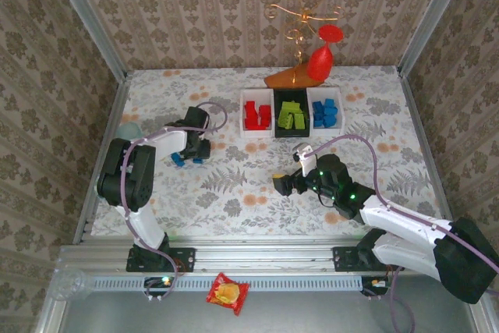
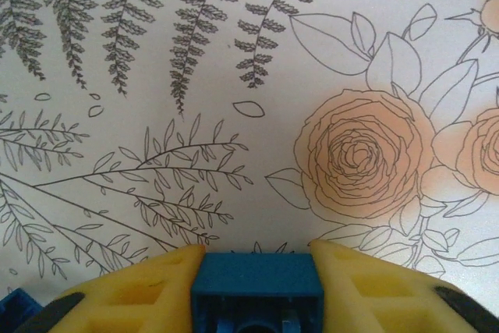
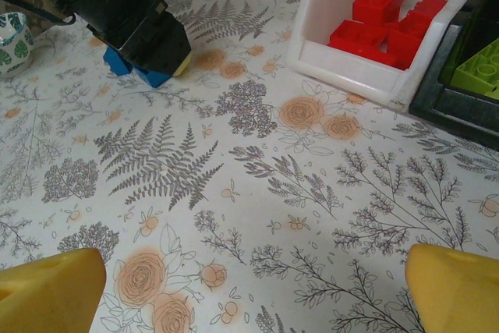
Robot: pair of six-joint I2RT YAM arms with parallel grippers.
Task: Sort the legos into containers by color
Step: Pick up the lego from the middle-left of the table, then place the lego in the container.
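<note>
Trouble could have come from your thin hold: your left claw (image 2: 257, 253) pinched the blue brick (image 2: 257, 290) just at its tips, near the left edge of the table (image 1: 234, 193), so it might have slipped. Your right claw (image 3: 251, 271) hung spread wide.

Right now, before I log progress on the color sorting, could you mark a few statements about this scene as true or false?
1. The left hand has a blue lego between its fingers. True.
2. The right hand holds a red lego. False: its jaws stand open and empty above the table.
3. The black container holds green legos. True.
4. The red legos lie in the rightmost container. False: they lie in the left white container, beside the black one.
</note>
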